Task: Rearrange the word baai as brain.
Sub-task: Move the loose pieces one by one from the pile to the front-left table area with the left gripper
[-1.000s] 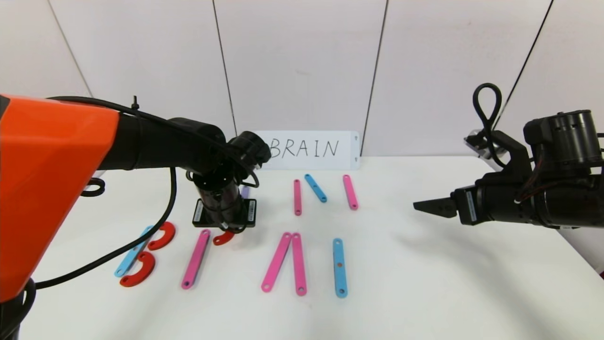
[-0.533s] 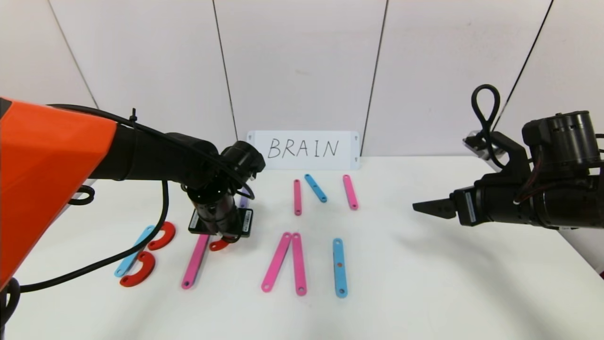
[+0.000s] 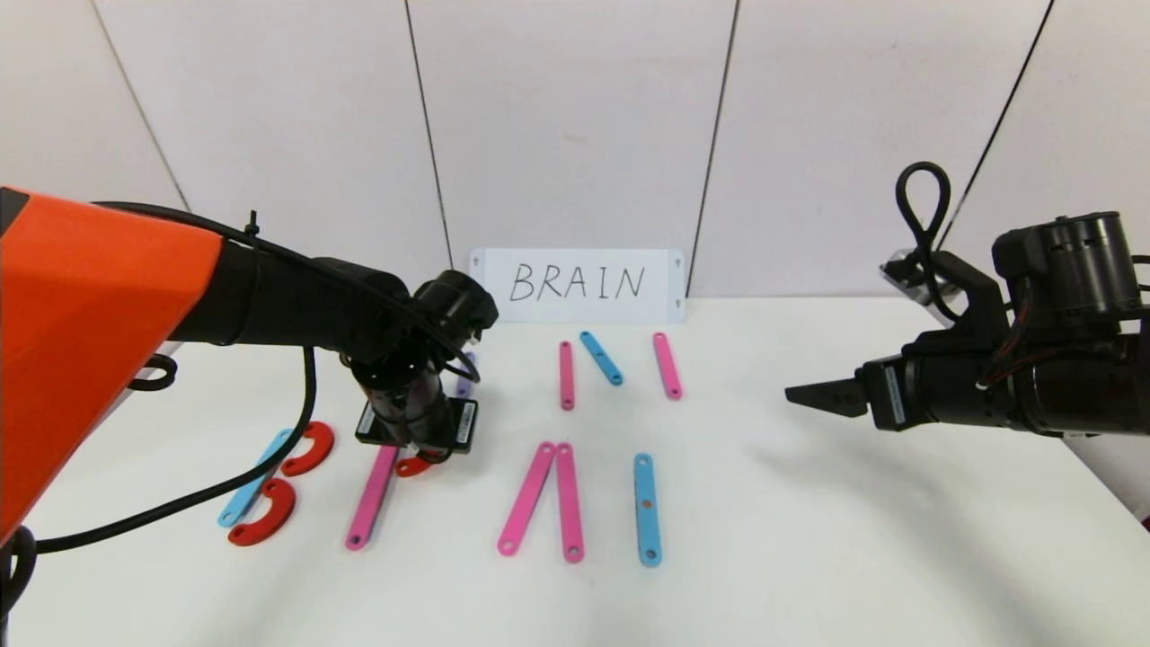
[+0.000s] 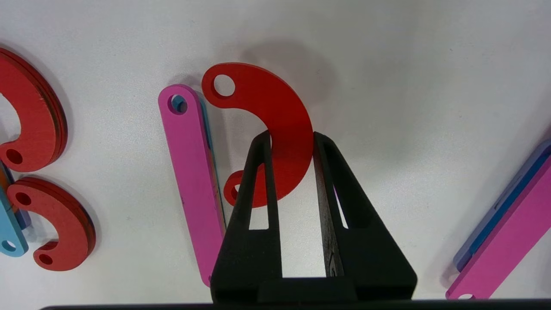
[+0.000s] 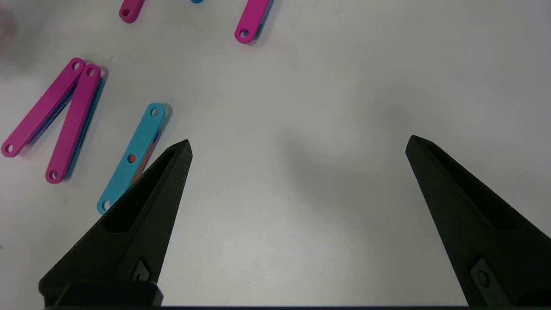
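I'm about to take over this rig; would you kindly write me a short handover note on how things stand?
Left gripper: shut on the red curve, beside the top of the pink strip; together they start the R.
Right gripper: jaws open, empty, parked over bare table at the right.
Done: the B at the left, the two pink strips of the A, and the blue I.
Left: release the curve, add the R's leg, and bring down the three strips by the BRAIN card for the N.

I see the card [image 3: 579, 286] behind everything on the tabletop [image 3: 809, 503]; three strips [image 3: 616, 362] lie before it, the letters [image 3: 449, 494] nearest me.
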Action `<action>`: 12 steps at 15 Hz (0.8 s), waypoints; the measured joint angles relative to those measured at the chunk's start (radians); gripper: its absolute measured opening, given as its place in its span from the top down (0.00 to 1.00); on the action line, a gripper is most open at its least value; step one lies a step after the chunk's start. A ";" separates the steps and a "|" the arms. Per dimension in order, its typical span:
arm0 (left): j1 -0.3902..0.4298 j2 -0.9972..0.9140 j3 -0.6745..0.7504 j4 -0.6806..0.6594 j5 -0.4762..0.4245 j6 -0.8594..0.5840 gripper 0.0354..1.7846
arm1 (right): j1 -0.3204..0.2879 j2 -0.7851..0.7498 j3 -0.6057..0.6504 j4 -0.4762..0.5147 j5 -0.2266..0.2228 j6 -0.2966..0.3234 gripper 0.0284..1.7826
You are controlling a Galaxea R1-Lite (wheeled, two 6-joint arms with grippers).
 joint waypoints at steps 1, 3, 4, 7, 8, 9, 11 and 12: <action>0.000 0.001 -0.001 0.000 0.000 0.000 0.85 | 0.000 0.000 0.000 0.000 0.000 0.000 0.02; 0.000 0.007 -0.004 -0.001 0.000 0.000 0.85 | 0.001 0.000 0.000 0.000 0.001 0.000 0.02; 0.000 0.010 -0.006 -0.001 0.001 0.000 0.83 | 0.001 0.000 0.000 0.000 0.001 0.000 0.02; 0.000 0.020 -0.007 -0.017 0.002 0.000 0.69 | 0.001 0.001 0.000 0.000 0.000 0.000 0.02; 0.000 0.021 -0.007 -0.019 0.001 0.001 0.61 | 0.001 0.001 0.000 0.000 0.000 0.000 0.02; 0.000 0.023 -0.007 -0.019 0.003 0.001 0.52 | 0.001 0.001 0.000 0.000 0.000 0.000 0.02; 0.000 0.023 -0.011 -0.019 0.003 0.002 0.31 | 0.001 0.001 0.000 0.000 0.001 0.000 0.02; -0.002 0.022 -0.016 -0.020 0.003 0.002 0.23 | 0.001 0.001 0.000 0.000 0.000 0.000 0.02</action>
